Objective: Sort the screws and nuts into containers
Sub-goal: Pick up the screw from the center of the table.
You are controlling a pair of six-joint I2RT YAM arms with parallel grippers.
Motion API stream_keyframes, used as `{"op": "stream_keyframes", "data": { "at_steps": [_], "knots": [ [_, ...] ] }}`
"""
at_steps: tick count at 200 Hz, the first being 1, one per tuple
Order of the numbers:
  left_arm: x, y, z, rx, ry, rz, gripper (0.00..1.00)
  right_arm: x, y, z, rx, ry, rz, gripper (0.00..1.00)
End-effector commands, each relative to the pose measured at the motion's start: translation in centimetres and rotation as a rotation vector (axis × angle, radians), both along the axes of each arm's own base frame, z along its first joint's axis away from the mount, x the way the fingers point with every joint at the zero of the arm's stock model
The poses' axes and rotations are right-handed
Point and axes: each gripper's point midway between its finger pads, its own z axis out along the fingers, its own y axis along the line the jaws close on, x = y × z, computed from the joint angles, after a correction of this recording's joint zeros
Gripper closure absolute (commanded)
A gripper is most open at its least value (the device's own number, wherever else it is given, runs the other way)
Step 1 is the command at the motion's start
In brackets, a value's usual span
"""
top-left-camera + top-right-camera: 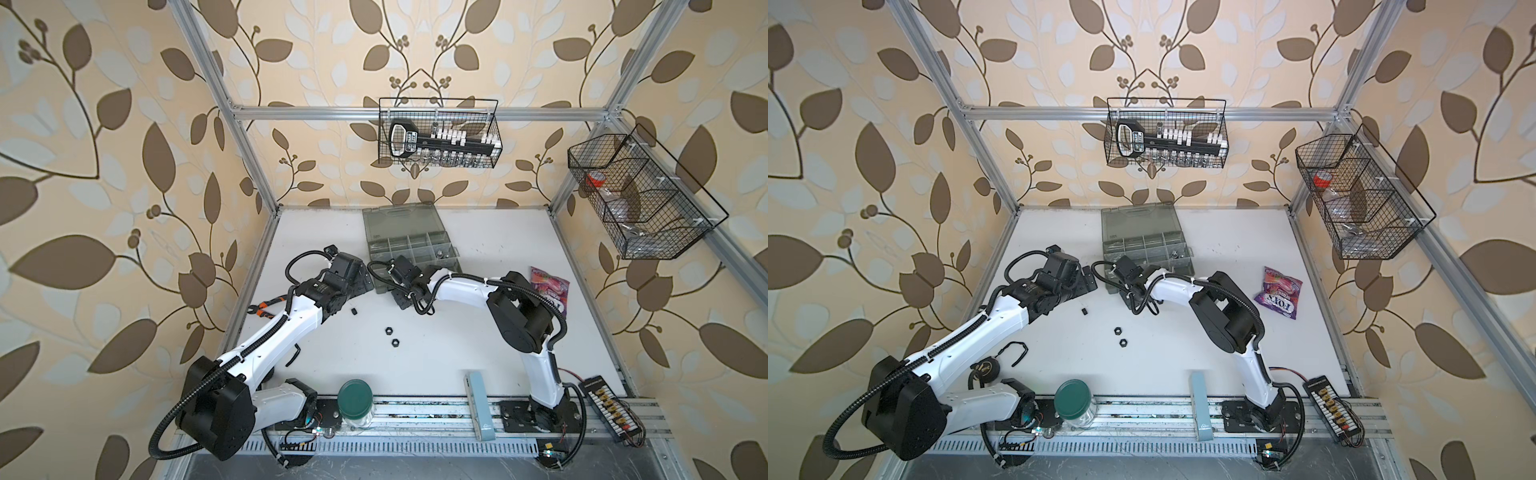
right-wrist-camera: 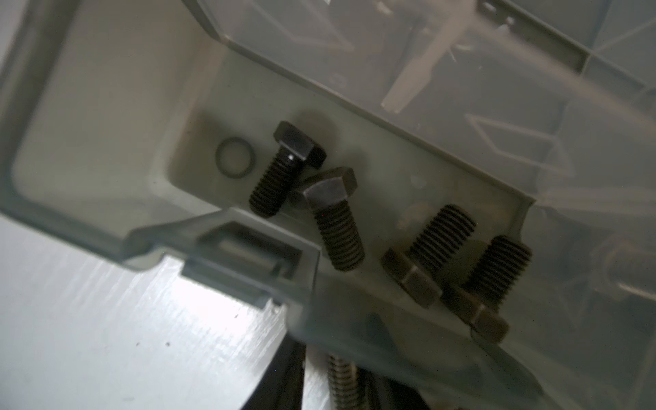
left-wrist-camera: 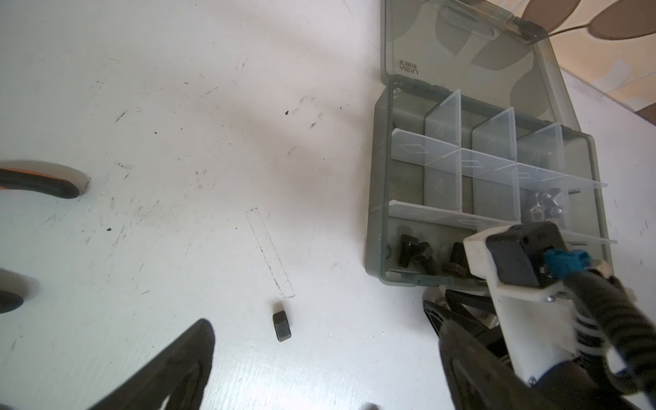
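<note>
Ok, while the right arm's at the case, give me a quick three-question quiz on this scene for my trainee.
1. In the right wrist view, how many black screws lie in the corner compartment of the organizer case?
2. True or false: the left gripper is shut on a nut.
3. What does the right gripper hold? A) a black nut B) a silver screw C) nothing

Key: 1. Four. 2. False: it is open and empty. 3. B.
</note>
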Motion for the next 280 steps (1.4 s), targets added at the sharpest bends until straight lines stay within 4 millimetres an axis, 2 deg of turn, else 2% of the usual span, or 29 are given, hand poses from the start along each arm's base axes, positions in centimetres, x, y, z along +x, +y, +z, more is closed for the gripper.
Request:
{"op": "stream_keyframes", "data": {
  "at_steps": [1,81,164,184,213,233,244,265,280],
  "knots": [
    [0.1,0.5,0.1,-0.004,-0.004,0.020,0.01,-2.0,-1.3,-3.3,-0.094,0.093,0.031,0.71],
    [0.1,0.5,0.0,-0.005,-0.001,0.021,0.01,-3.3,-3.4,-3.4,-0.136,0.104,0.015,0.72],
    [0.2,0.3,0.2,-0.013,-0.004,0.017,0.01,-3.8,-3.6,-2.2,-0.120,0.110,0.007,0.75],
    [0.2,0.3,0.2,-0.013,-0.005,0.017,0.01,-3.8,-3.5,-2.4,-0.115,0.112,0.010,0.79],
    [0.2,0.4,0.3,-0.011,-0.006,0.017,0.01,-3.8,-3.0,-2.4,-0.102,0.121,0.017,0.93],
    [0.1,0.6,0.4,-0.007,-0.009,0.022,0.01,-3.7,-2.6,-1.4,-0.073,0.114,0.020,0.96],
    [0.1,0.6,0.4,-0.005,-0.008,0.024,0.01,-3.5,-2.3,-0.1,-0.048,0.098,0.022,0.98],
    [0.1,0.7,0.3,-0.004,-0.006,0.025,0.01,-2.8,-1.7,3.1,0.021,0.056,0.022,1.00],
    [0.1,0.6,0.2,-0.005,-0.004,0.024,0.01,-2.0,-2.0,5.6,0.069,0.021,0.002,1.00]
  ]
}}
